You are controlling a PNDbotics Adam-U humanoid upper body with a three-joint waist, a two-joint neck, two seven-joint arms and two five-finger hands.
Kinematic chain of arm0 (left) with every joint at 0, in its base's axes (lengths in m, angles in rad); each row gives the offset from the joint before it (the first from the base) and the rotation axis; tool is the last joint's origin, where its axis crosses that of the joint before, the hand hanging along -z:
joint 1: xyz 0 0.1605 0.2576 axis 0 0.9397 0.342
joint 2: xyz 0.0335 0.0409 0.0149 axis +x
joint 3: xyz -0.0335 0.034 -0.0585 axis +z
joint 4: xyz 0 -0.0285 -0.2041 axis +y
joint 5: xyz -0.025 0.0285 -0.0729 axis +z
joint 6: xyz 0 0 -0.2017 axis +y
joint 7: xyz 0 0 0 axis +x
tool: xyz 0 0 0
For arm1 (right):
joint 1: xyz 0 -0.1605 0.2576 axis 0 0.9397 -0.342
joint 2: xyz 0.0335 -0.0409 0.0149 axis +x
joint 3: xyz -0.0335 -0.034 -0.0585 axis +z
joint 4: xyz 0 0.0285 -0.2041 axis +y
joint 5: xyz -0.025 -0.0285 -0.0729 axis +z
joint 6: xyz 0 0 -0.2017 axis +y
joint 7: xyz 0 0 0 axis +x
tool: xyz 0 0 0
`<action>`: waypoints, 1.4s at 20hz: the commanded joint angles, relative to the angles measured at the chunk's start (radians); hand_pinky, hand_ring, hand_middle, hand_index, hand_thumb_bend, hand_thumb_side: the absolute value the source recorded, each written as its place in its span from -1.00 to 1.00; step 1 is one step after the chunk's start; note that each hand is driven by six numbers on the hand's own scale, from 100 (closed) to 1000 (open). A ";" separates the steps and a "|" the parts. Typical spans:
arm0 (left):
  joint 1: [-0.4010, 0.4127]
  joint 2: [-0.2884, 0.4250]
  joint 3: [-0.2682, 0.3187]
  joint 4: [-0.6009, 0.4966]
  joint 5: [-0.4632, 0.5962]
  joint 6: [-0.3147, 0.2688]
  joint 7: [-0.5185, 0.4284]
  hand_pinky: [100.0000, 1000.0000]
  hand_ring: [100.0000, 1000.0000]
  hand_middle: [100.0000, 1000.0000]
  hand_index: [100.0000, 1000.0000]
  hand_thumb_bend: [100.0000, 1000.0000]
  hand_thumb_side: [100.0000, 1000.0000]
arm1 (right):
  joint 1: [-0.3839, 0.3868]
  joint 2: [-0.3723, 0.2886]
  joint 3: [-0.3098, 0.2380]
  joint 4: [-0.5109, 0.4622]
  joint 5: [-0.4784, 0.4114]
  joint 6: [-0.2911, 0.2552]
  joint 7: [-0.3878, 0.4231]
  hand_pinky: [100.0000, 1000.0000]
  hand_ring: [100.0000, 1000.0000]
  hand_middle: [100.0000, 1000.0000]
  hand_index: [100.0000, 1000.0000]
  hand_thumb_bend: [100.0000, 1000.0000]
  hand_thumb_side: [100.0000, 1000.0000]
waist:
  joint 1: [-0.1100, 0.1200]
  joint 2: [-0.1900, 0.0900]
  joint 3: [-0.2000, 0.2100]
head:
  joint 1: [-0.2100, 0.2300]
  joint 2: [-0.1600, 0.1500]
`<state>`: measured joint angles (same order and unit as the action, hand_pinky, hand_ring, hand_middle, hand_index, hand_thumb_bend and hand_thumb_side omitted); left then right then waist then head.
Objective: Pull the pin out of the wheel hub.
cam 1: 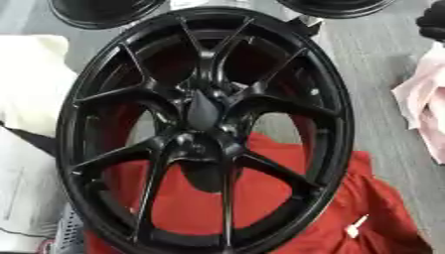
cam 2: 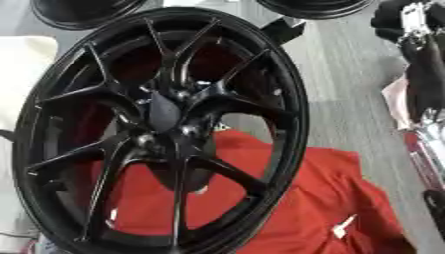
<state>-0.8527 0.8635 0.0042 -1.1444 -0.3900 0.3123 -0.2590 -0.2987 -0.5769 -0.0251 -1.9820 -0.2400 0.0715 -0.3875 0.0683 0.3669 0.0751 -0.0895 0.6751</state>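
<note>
The black multi-spoke wheel [cam 1: 204, 129] lies on a red cloth [cam 1: 347, 198] spread toward the near right corner of the grey floor, and no pin can be picked out at its hub [cam 1: 206, 111], so the pull looks not yet begun. The right hand [cam 2: 402, 20] hangs at the far right edge, well away from the hub, fingers impossible to read; the left hand is out of sight. Two more black rims [cam 1: 104, 10] sit along the far edge, white cloth [cam 1: 31, 74] at the left, pink cloth [cam 1: 421, 109] at the right, none blocking the hub

Wheel hub [cam 1: 205, 124] showing glossy black, red cloth [cam 1: 347, 208] lying under it with a white tag [cam 1: 355, 227], grey surface [cam 1: 365, 59], pink cloth [cam 1: 426, 104] at right.
</note>
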 commanded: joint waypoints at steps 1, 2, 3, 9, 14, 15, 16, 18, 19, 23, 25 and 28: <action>0.013 0.033 0.017 -0.004 0.016 -0.014 0.010 0.37 -0.05 -0.45 0.02 -1.00 -0.62 | -0.010 -0.016 -0.013 -0.018 -0.001 -0.001 -0.004 0.54 0.37 0.15 0.19 -1.00 0.38 | -0.004 -0.030 -0.001 | 0.004 -0.011; 0.023 0.031 0.014 -0.005 0.017 -0.022 -0.001 0.42 0.03 -0.30 0.17 -1.00 -0.49 | -0.011 -0.016 -0.013 -0.018 -0.001 -0.001 -0.004 0.54 0.37 0.15 0.19 -1.00 0.38 | -0.006 -0.030 -0.002 | 0.004 -0.011; 0.030 0.030 0.012 -0.006 0.013 -0.030 -0.018 0.51 0.22 -0.03 0.46 -1.00 -0.32 | -0.011 -0.016 -0.013 -0.018 -0.001 -0.001 -0.003 0.54 0.37 0.15 0.19 -1.00 0.38 | -0.007 -0.029 -0.002 | 0.005 -0.011; 0.057 0.032 0.023 0.008 -0.059 -0.060 -0.087 0.86 0.74 0.64 0.94 -0.33 0.38 | -0.011 -0.014 -0.014 -0.018 -0.002 -0.001 -0.003 0.54 0.37 0.15 0.19 -1.00 0.38 | -0.010 -0.029 -0.001 | 0.005 -0.013; 0.066 0.028 0.035 0.018 -0.099 -0.070 -0.099 0.87 0.75 0.66 0.97 -0.24 0.49 | -0.013 -0.015 -0.014 -0.018 -0.002 -0.003 -0.003 0.54 0.37 0.15 0.19 -1.00 0.38 | -0.010 -0.031 -0.001 | 0.003 -0.014; 0.067 0.027 0.036 0.019 -0.099 -0.072 -0.101 0.87 0.75 0.66 0.98 -0.24 0.51 | -0.013 -0.015 -0.014 -0.018 -0.002 -0.003 -0.003 0.54 0.37 0.15 0.19 -1.00 0.38 | -0.010 -0.032 0.000 | 0.002 -0.014; 0.067 0.026 0.036 0.020 -0.099 -0.073 -0.103 0.87 0.74 0.66 0.98 -0.25 0.51 | -0.014 -0.016 -0.014 -0.018 -0.003 -0.003 -0.002 0.54 0.37 0.15 0.19 -1.00 0.38 | -0.010 -0.032 0.000 | 0.003 -0.014; 0.068 0.025 0.038 0.020 -0.098 -0.074 -0.102 0.86 0.73 0.64 0.96 -0.30 0.52 | -0.015 -0.017 -0.014 -0.018 -0.003 -0.004 -0.002 0.54 0.37 0.15 0.19 -1.00 0.38 | -0.011 -0.033 0.000 | 0.003 -0.014; 0.068 0.025 0.039 0.019 -0.096 -0.074 -0.100 0.84 0.72 0.61 0.92 -0.38 0.55 | -0.016 -0.017 -0.014 -0.018 -0.003 -0.005 -0.002 0.54 0.37 0.15 0.19 -1.00 0.38 | -0.011 -0.034 0.000 | 0.003 -0.014; 0.067 0.015 0.056 -0.001 -0.047 -0.048 -0.050 0.78 0.63 0.49 0.82 -1.00 0.58 | -0.017 -0.019 -0.015 -0.018 -0.004 -0.006 -0.002 0.54 0.37 0.15 0.19 -1.00 0.37 | -0.011 -0.036 0.001 | 0.002 -0.012; 0.068 0.006 0.069 -0.037 0.028 -0.045 0.010 0.73 0.56 0.41 0.78 -1.00 0.52 | -0.018 -0.022 -0.017 -0.018 -0.003 -0.008 -0.003 0.54 0.37 0.15 0.19 -1.00 0.37 | -0.012 -0.036 0.002 | 0.002 -0.011; 0.085 -0.017 0.092 -0.143 0.168 -0.075 0.141 0.71 0.51 0.34 0.78 -1.00 0.53 | -0.020 -0.028 -0.021 -0.018 -0.002 -0.015 -0.004 0.54 0.37 0.15 0.20 -1.00 0.36 | -0.015 -0.038 0.004 | 0.001 -0.011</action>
<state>-0.7582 0.8230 0.0725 -1.2401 -0.2700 0.2453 -0.1633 -0.3078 -0.5771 -0.0319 -1.9820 -0.2406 0.0630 -0.3904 0.0538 0.3571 0.0764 -0.0869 0.6740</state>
